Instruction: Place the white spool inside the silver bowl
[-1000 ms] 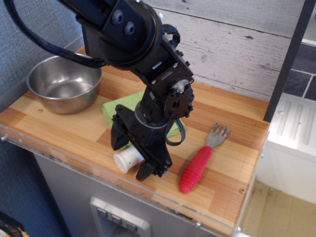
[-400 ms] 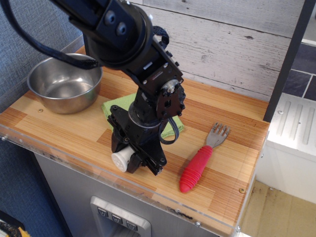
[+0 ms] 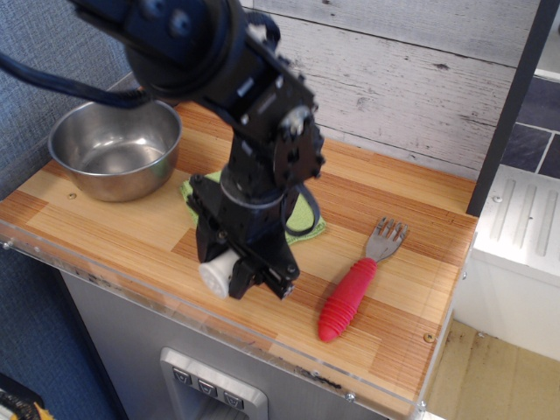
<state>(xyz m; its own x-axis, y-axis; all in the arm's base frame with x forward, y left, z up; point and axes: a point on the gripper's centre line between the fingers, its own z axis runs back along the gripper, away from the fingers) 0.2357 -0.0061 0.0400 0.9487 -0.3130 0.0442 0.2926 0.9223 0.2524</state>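
The hand [image 3: 234, 269] pinches the white spool [image 3: 217, 273] low over the bench [image 3: 411, 289], with the carry to the empty silver bowl [image 3: 114, 149] left.

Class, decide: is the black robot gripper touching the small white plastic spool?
Touching. The single camera view shows the black gripper with its jaws closed against both sides of the white spool, no gap visible.
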